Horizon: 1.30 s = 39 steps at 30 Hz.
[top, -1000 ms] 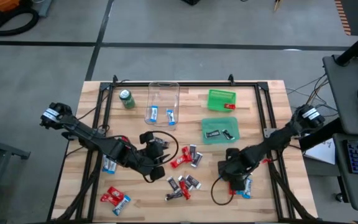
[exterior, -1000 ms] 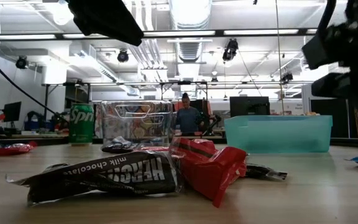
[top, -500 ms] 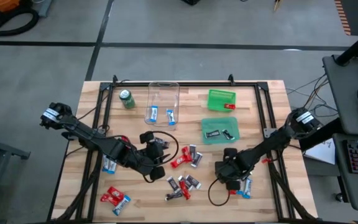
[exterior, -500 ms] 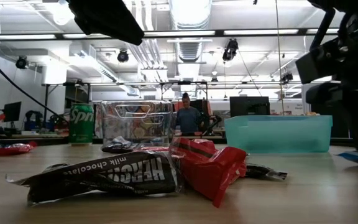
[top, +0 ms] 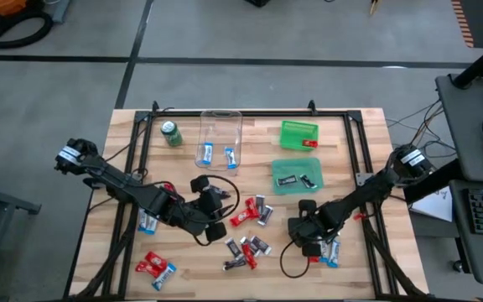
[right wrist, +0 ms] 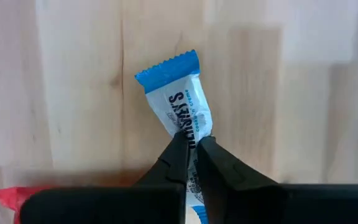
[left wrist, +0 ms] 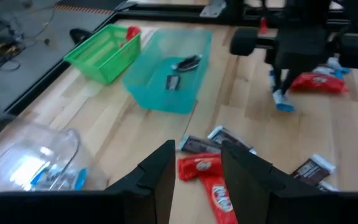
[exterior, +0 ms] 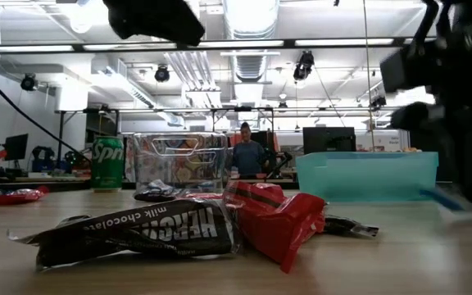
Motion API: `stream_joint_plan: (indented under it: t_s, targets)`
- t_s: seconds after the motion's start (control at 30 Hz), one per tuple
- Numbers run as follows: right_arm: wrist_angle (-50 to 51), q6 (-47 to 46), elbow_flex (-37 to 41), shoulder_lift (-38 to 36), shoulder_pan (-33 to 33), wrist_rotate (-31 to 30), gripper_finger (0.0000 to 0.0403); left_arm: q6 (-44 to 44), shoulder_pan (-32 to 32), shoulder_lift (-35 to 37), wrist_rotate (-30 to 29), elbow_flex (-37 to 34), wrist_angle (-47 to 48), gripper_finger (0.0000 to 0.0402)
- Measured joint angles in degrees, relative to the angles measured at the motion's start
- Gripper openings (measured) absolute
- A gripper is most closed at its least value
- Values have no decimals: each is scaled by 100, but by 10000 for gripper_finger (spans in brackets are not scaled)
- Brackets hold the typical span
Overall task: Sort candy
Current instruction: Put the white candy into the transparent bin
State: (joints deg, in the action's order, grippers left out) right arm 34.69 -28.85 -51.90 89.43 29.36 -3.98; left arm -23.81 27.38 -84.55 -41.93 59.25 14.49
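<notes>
Pinched near its middle by the right gripper [right wrist: 192, 144], the light, crinkly blue-and-white candy bar [right wrist: 178, 99] dangles; left gripper [left wrist: 199, 163] is held half-open, empty

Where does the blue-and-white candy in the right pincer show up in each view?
High: hidden under the right pincer, lower right.
Low: blue candy hanging blurred at far right.
Left wrist: below the pincer, upper right.
Right wrist: centre, pinched.
Shared landmark: teal bin.

Landmark: teal bin [top: 297, 177]
Toward its front-left: blocked by scattered candy [top: 252, 210]
Behind it: green basket [top: 298, 135] just beside
Far left: bare wood
</notes>
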Motion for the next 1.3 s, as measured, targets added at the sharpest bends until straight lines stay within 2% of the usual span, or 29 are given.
stream_joint_plan:
  t_s: [0.2,0.4,0.57,0.77,1.3]
  targets:
    - [-740,488,69,-567,0,-722,12,666,9,-209,517,-161,-1005,113]
    - [-2405,1227,290,-1085,0,-2384,12,1137,8,-654,508,-176,-1947,113]
    - [-3760,1927,332,-1258,0,-3274,12,1424,-5,-988,493,-180,-2637,113]
    - [-4933,2438,332,-1253,-13,-3368,12,1443,-93,-1195,489,-180,-3527,113]
    - [-4982,2290,332,-1244,-66,-3564,12,1470,-339,-1547,367,-182,-5057,113]
